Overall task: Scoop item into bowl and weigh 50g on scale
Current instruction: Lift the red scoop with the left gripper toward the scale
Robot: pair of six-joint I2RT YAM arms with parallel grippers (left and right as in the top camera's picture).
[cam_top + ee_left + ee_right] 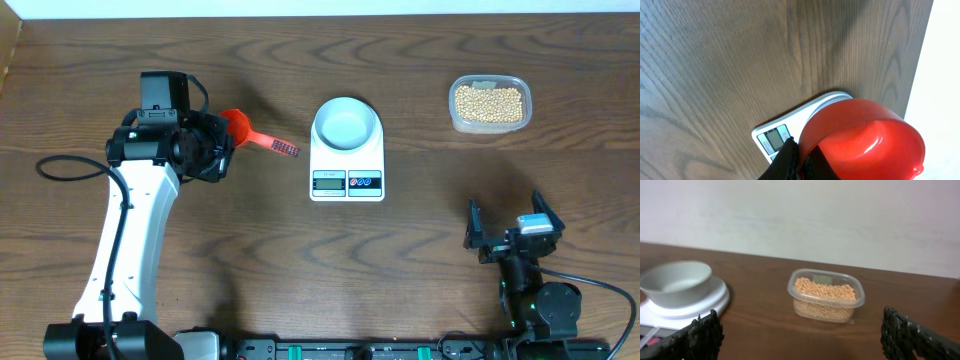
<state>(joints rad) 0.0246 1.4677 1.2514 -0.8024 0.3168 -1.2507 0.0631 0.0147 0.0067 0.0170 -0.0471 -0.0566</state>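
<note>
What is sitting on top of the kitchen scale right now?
The white bowl sits on the scale, and it looks empty. The bowl covers most of the scale's top, so the surface under it is hidden.

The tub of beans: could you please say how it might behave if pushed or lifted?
The tub looks like thin clear plastic, so it would probably flex under a squeeze. It is low, wide and well filled, so a push should slide it rather than tip it. With no lid, tilting would likely spill the round beans, which would roll.
</note>
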